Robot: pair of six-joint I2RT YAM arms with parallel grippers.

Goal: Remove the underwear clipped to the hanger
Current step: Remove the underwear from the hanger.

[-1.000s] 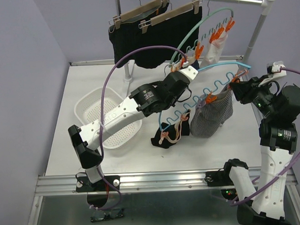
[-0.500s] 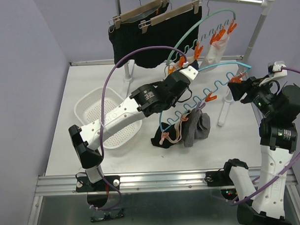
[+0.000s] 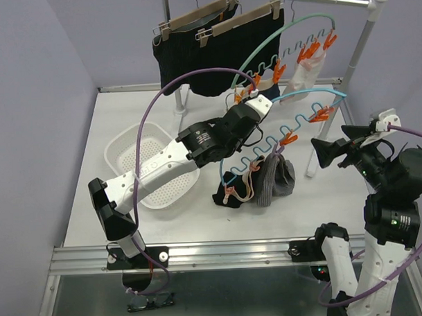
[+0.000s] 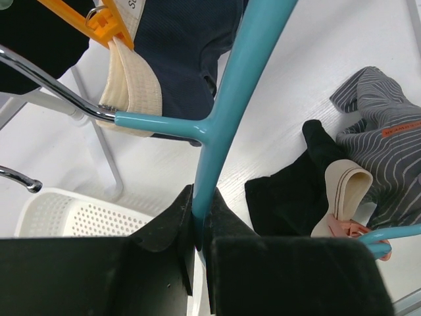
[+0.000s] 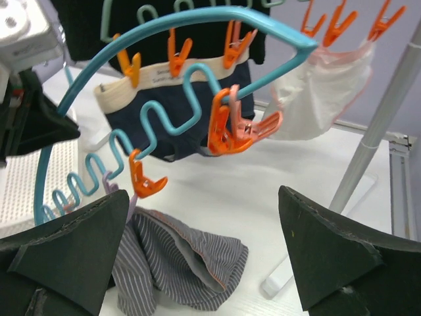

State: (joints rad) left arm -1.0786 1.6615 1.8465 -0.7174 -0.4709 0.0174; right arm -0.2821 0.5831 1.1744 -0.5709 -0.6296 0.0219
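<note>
My left gripper [image 3: 254,123] is shut on the bar of the blue hanger [image 3: 313,93], just below its chrome hook [image 4: 52,85]; the black fingers [image 4: 220,220] pinch the bar [image 4: 227,99]. Grey-striped underwear [image 3: 275,180] [image 5: 184,263] hangs crumpled from the hanger's purple clip. Beside it hangs a black piece [image 3: 229,192] [image 4: 289,197]. A navy piece [image 5: 164,125] [image 4: 177,46] hangs from orange clips behind. A white-pink piece [image 3: 305,71] and black shorts [image 3: 214,54] hang from the rail. My right gripper [image 3: 323,153] [image 5: 202,194] is open, holding nothing, right of the hanger.
A white perforated basket [image 3: 127,150] sits on the table at the left, under my left arm. The rack's white post [image 3: 359,45] and its foot [image 3: 314,169] stand between my right gripper and the striped piece. A purple cable [image 3: 154,111] loops over the left arm.
The grey-striped piece came off one clip and still hangs from another. My right gripper opened wide and drew back. The left arm kept holding the hanger.
</note>
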